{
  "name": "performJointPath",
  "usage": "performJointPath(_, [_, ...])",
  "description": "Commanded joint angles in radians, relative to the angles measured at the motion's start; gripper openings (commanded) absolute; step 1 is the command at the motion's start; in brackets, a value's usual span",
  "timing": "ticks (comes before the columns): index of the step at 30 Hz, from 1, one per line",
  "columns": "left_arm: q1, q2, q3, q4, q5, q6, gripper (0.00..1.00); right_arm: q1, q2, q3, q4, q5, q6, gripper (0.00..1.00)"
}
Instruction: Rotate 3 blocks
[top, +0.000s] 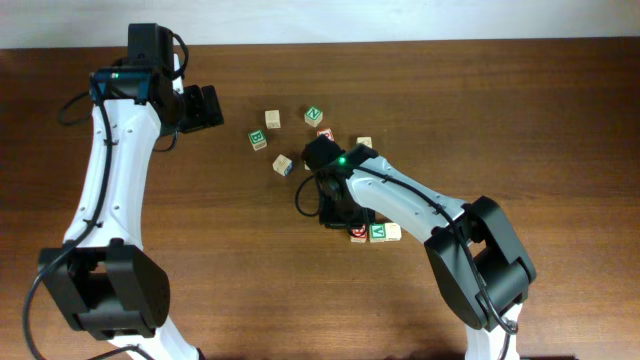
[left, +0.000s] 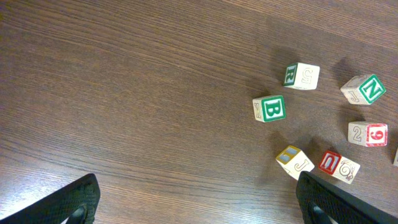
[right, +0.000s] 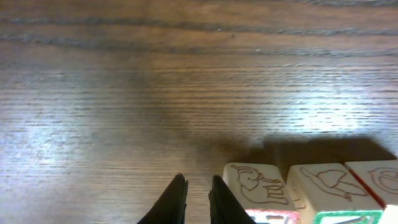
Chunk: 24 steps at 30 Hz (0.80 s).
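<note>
Progress hard to judge: blocks (top: 259, 139) lie scattered mid counter (top: 540, 110), most at odd angles, so can't tell which, if any, are already turned. No block held rn. Right gripper (right: 198, 198) sits low over the wood w/ fingers nearly together, nothing btwn them, just beside a row of three blocks (right: 255, 185) at the cluster's edge, prob lining up to nudge or turn one. Left gripper (top: 210, 106) hangs w/ fingers wide apart, off to one side of the cluster, touching nothing. Guess: at least one turn left, maybe all three
</note>
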<state>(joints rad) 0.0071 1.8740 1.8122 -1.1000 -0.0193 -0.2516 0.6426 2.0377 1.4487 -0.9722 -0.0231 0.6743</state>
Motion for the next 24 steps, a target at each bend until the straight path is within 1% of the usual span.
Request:
performJointPath(1, [0.001,0.009,0.015,-0.001,-0.004,-0.006,0.99,-0.003,0.016,-0.005,-0.004,-0.076,-0.096,0.16])
performJointPath(18, [0.001,0.009,0.015,-0.001,-0.004,-0.006,0.99,-0.018,0.016,-0.005,-0.033,-0.074,-0.164,0.16])
performJointPath(24, [0.001,0.009,0.015,-0.001,-0.004,-0.006,0.99,-0.047,0.016,-0.005,-0.065,-0.067,-0.170,0.16])
